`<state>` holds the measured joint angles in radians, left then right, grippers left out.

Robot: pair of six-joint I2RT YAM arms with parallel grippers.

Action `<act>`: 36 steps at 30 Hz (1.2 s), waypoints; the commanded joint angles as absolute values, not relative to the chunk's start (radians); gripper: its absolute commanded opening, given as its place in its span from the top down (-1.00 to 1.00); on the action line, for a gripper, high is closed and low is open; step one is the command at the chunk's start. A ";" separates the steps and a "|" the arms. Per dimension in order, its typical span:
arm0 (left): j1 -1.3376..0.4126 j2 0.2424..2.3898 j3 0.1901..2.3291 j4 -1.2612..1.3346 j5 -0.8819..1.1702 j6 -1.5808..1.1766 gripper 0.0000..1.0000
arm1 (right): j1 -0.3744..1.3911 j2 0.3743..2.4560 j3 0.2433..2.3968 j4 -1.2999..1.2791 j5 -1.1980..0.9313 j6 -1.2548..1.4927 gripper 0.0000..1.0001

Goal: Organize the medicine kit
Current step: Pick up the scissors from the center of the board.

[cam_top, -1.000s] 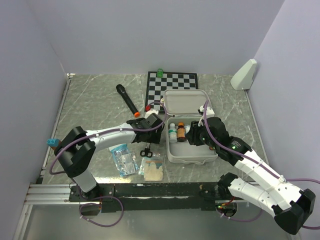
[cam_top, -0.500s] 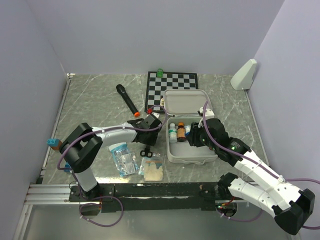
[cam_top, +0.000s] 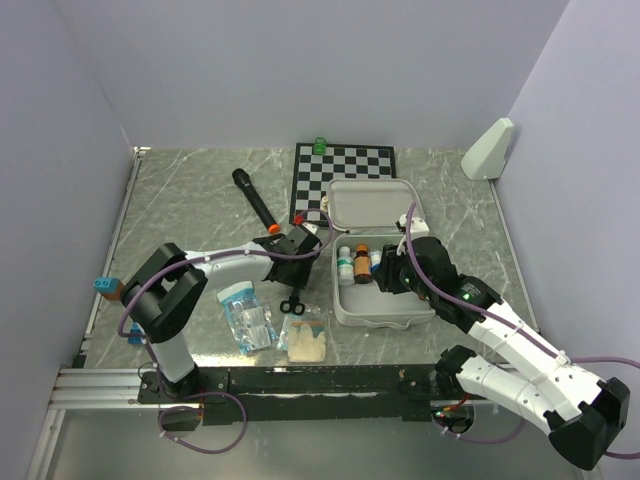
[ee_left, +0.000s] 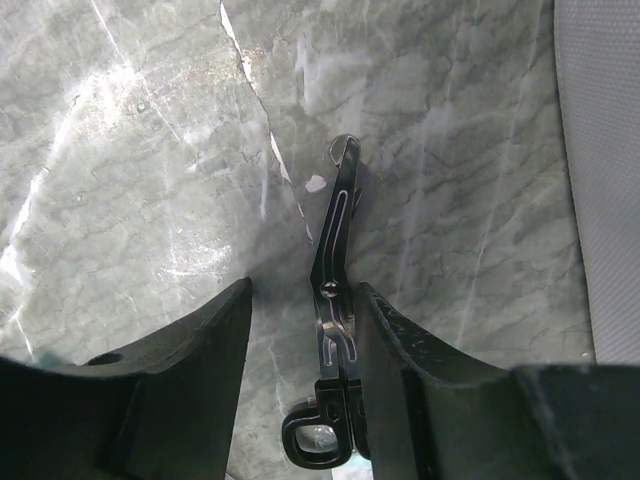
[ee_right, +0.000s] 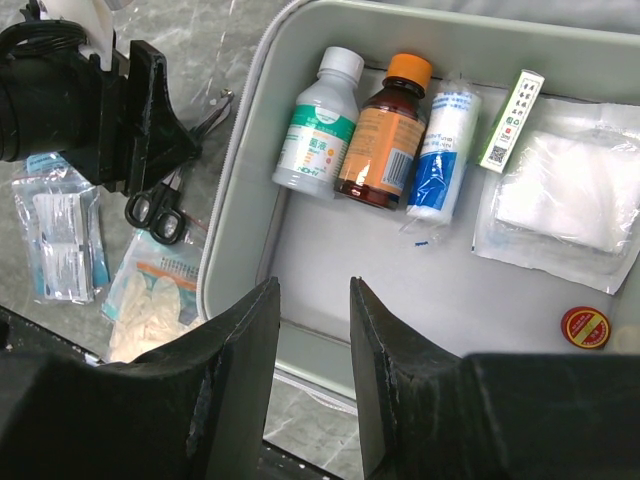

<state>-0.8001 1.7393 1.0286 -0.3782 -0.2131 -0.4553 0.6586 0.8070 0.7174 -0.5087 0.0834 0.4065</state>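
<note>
The medicine kit (cam_top: 382,317) lies open, its lid (cam_top: 372,203) folded back. The tray holds a white bottle (ee_right: 320,125), an amber bottle (ee_right: 383,140), a bandage roll (ee_right: 443,150), a small box (ee_right: 512,120), a gauze pack (ee_right: 560,195) and a red tin (ee_right: 585,327). Black scissors (ee_left: 335,300) lie on the table left of the kit. My left gripper (ee_left: 305,290) is open and low over them, one finger on each side, the right finger (ee_left: 400,360) close against them. My right gripper (ee_right: 312,290) is open and empty above the tray's near left part.
Sachet packets (cam_top: 247,318) and a glove pack (cam_top: 307,340) lie near the front, left of the kit. A black microphone (cam_top: 254,200), a chessboard (cam_top: 345,168) with a green piece (cam_top: 321,144), and a white wedge (cam_top: 488,148) stand further back.
My left arm has shifted; its gripper has turned and settled lower over the scissors. The right arm has hardly moved.
</note>
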 commanded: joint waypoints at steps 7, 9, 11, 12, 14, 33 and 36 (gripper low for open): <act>-0.842 1.793 1.060 -0.414 -0.268 -0.498 0.16 | 0.664 0.805 0.721 -0.477 0.094 0.399 0.17; -0.844 1.789 1.057 -0.423 -0.285 -0.520 0.19 | 0.664 0.805 0.721 -0.476 0.092 0.400 0.17; -0.844 1.784 1.054 -0.431 -0.304 -0.538 0.24 | 0.664 0.808 0.721 -0.472 0.087 0.400 0.17; -0.844 1.781 1.055 -0.437 -0.314 -0.545 0.27 | 0.664 0.811 0.722 -0.474 0.087 0.400 0.17; -0.844 1.782 1.057 -0.446 -0.321 -0.552 0.31 | 0.664 0.811 0.726 -0.474 0.089 0.400 0.17; -0.850 1.744 1.071 -0.462 -0.348 -0.566 0.94 | 0.664 0.810 0.721 -0.474 0.091 0.403 0.17; -0.850 1.732 1.088 -0.472 -0.357 -0.565 0.98 | 0.666 0.807 0.721 -0.474 0.091 0.405 0.17</act>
